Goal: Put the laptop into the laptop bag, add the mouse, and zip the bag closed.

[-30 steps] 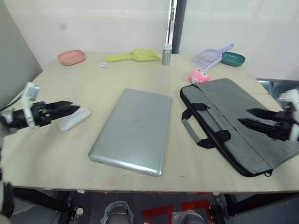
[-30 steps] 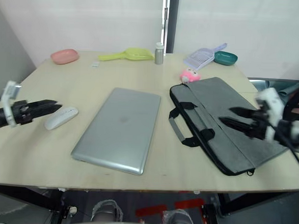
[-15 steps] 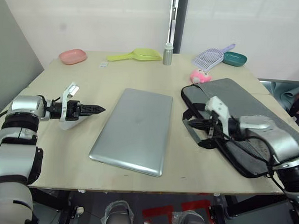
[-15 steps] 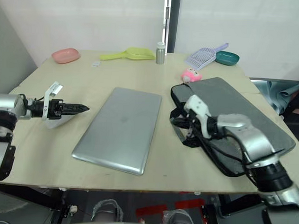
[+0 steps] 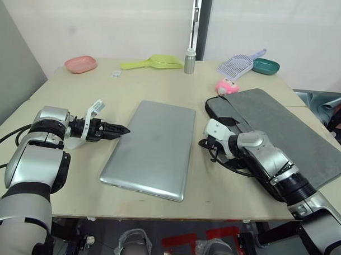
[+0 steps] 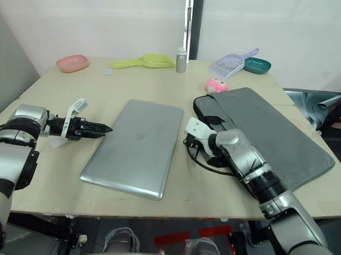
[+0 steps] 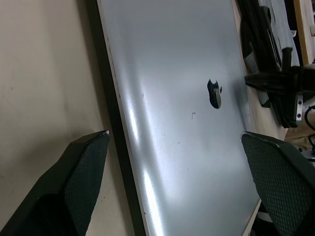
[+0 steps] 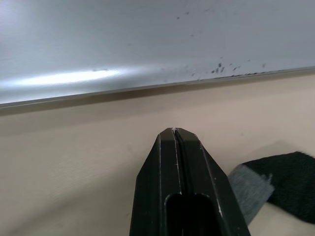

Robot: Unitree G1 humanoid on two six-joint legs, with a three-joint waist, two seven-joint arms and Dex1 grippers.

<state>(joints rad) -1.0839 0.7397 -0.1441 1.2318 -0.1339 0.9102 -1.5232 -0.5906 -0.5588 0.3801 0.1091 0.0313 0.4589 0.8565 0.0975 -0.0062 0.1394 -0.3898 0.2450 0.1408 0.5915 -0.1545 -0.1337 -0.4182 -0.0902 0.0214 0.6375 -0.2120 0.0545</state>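
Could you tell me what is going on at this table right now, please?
A humanoid robot is closing in on the closed silver laptop, which lies flat on the table from both sides. Its left tool, fingers open, points at the laptop's left edge. Its right tool, fingers shut, sits between the laptop's right edge and the grey laptop bag. Nothing is held, and the laptop is not yet in the bag.

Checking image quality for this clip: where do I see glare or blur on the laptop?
Left wrist view: bright streaks of glare run along the slim silver-grey metal laptop lid near its edge. Right wrist view: a soft glare band on the lid, with the shut right gripper sharp up close. Left eye view: lid evenly lit.
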